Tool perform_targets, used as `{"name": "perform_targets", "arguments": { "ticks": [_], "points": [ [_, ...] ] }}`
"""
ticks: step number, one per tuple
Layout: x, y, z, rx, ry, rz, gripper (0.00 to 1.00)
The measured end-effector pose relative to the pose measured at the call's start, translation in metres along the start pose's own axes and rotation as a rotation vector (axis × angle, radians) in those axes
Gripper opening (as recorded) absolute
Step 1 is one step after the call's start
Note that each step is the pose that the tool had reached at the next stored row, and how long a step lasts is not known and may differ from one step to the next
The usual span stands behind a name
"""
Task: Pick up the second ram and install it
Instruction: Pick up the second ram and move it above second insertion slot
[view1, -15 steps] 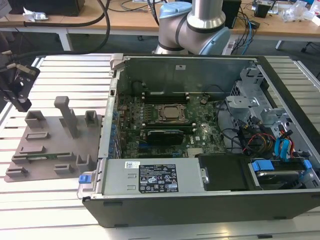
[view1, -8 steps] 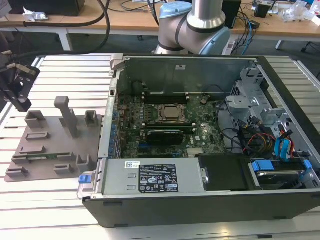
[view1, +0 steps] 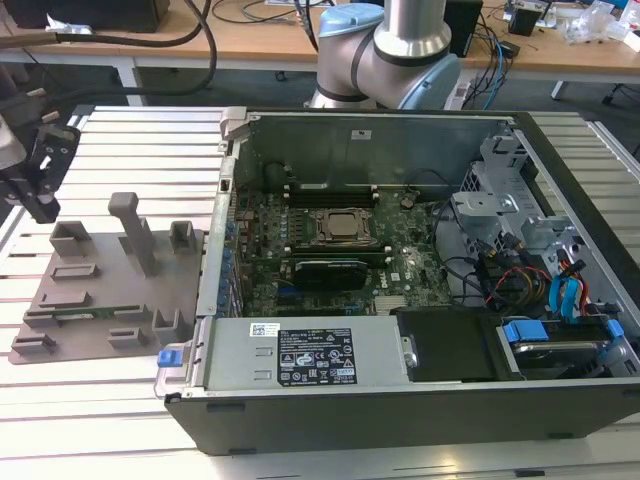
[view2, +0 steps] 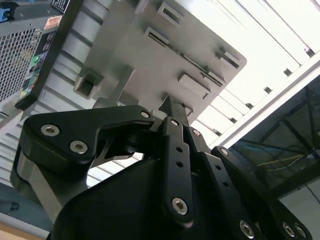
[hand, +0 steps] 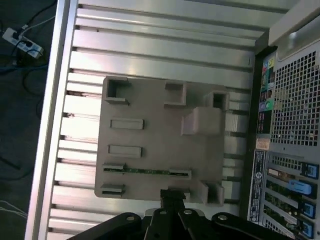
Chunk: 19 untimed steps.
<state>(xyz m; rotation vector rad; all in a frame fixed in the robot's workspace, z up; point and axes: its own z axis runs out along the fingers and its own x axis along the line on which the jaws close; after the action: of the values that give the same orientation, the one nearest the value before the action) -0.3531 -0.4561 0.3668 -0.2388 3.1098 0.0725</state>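
Over the table (view1: 130, 140) edge at the exterior view's left, the gripper (view1: 42, 205) hangs with its fingers (hand: 167, 197) closed on nothing. Below it and to the right, the second ram (hand: 145, 171) sits slotted in the grey fixture plate (view1: 100, 275). Its long axis points toward the open computer case (view1: 400, 250).

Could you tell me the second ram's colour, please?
Green; the second ram shows best in the first wrist view.
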Motion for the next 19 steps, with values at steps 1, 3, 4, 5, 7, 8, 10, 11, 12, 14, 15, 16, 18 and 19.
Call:
{"name": "perform_targets", "arguments": {
  "ticks": [1,3,4,5,7,8,10,11,12,14,15,16,18,19],
  "points": [
    [0.0000,0.0000,0.0000,-0.0005,0.0009,-0.020,0.10],
    [0.0000,0.0000,0.0000,-0.0027,0.0047,-0.105,0.10],
    [0.0000,0.0000,0.0000,-0.0035,0.0062,-0.138,0.10],
    [0.0000,0.0000,0.0000,-0.0044,0.0077,-0.172,0.10],
    [0.0000,0.0000,0.0000,-0.0058,0.0103,-0.229,0.10],
    [0.0000,0.0000,0.0000,-0.0067,0.0119,-0.266,0.10],
    [0.0000,0.0000,0.0000,-0.0080,0.0140,-0.313,0.10],
    [0.0000,0.0000,0.0000,-0.0084,0.0150,-0.335,0.10],
    [0.0000,0.0000,0.0000,-0.0087,0.0154,-0.345,0.10],
    [0.0000,0.0000,0.0000,-0.0092,0.0164,-0.365,0.10],
    [0.0000,0.0000,0.0000,-0.0094,0.0167,-0.372,0.10],
    [-0.0001,0.0000,0.0000,-0.0096,0.0169,-0.377,0.10],
    [-0.0004,-0.0001,0.0000,-0.0098,0.0173,-0.386,0.10],
    [-0.0003,-0.0001,0.0000,-0.0099,0.0174,-0.388,0.10]
  ]
}}
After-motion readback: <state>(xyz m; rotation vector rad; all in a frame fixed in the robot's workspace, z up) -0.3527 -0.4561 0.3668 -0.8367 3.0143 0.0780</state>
